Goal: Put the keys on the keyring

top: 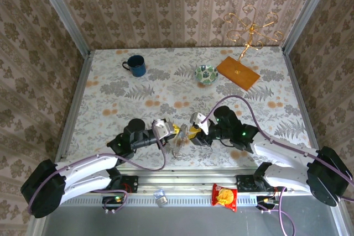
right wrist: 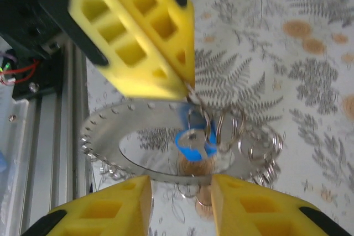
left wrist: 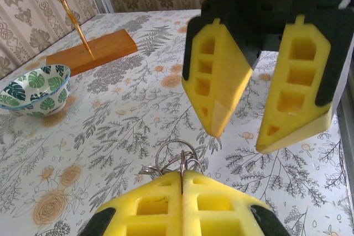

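Observation:
The keyring (right wrist: 108,132), a flat grey metal ring with small holes along its rim, hangs tilted above the table. A blue-headed key (right wrist: 191,143) and several thin wire rings (right wrist: 251,142) dangle at its right side. My left gripper (left wrist: 182,174) is shut on the wire rings (left wrist: 180,158) where they join the keyring, and its yellow fingers (right wrist: 138,42) reach in from the upper left. My right gripper (right wrist: 181,183) is open just below the keyring's near edge, with nothing between its fingers (left wrist: 213,81). From above, the left gripper (top: 176,131) and the right gripper (top: 191,135) meet over the keyring (top: 180,145).
A blue mug (top: 135,66) stands at the back left. A green patterned bowl (top: 206,73) and a wooden base (top: 238,72) with a gold wire stand sit at the back right. A snack packet (top: 224,196) lies on the front rail (right wrist: 66,109).

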Controlling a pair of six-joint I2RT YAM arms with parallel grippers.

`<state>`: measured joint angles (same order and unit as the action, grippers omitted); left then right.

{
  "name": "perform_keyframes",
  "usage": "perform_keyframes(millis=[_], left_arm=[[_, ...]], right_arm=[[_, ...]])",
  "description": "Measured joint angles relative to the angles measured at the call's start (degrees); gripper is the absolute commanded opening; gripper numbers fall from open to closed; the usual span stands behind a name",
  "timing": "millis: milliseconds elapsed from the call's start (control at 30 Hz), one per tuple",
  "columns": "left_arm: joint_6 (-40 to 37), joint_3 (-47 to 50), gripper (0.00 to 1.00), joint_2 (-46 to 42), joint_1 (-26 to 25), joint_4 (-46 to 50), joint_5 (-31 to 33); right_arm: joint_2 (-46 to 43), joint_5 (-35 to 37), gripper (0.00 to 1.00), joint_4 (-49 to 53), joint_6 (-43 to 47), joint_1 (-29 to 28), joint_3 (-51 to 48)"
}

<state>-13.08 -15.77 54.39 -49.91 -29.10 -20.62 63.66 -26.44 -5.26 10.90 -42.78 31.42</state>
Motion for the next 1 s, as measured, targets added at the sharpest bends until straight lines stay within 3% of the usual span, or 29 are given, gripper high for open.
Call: perform_keyframes(millis=[300, 1000], left_arm=[[0.7, 1.42, 0.0, 0.0, 0.0, -3.02, -0.61], [0.85, 1.57, 0.0, 0.04, 0.0, -3.58, -1.51]], right_arm=[[5.22, -2.97, 0.31, -8.5, -0.15, 0.0, 0.0], [6.99, -2.23, 0.33, -10.49, 1.01, 0.0, 0.09]])
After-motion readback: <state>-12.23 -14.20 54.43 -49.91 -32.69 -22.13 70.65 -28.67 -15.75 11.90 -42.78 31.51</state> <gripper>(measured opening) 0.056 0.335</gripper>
